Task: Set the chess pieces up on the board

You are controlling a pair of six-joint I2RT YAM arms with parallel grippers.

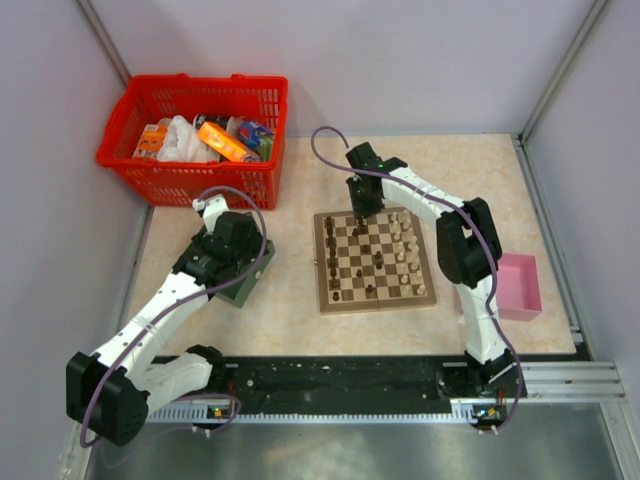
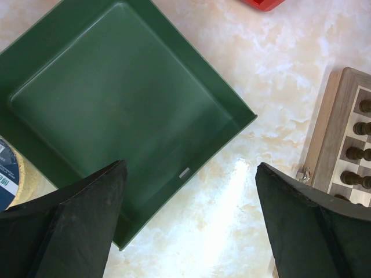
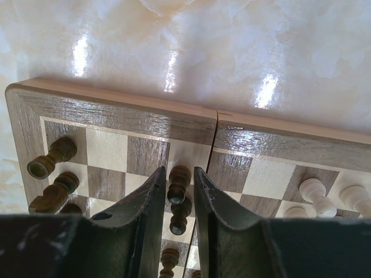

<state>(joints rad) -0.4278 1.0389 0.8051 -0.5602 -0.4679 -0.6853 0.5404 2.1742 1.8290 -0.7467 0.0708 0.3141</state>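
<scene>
**Q:** Is any writing legible?

**A:** Little. A blue label (image 2: 6, 168) with white characters shows at the left edge of the left wrist view, cut off and unreadable. The packets in the red basket (image 1: 190, 185) carry print too small to read.

**Q:** What of the surface and the room?

**A:** The tabletop (image 3: 232, 46) is glossy cream with marbling and bright reflections. Pale walls (image 1: 400, 60) enclose it, with a metal rail (image 1: 560, 380) along the near edge. A pink box (image 1: 520, 285) lies right of the board (image 1: 380, 305).

**Q:** Where are the chess pieces?

**A:** On the board: dark pieces (image 1: 335, 265) mostly toward its left side, pale pieces (image 1: 410, 250) toward its right.

**Q:** And the pincers?

**A:** The left gripper (image 2: 190, 168) is spread wide above a corner of the green tray (image 2: 116, 110). The right gripper (image 3: 179, 169) is at the board's far edge, fingers drawn close on either side of a dark piece (image 3: 177, 184). It cannot be told whether they press it.
</scene>
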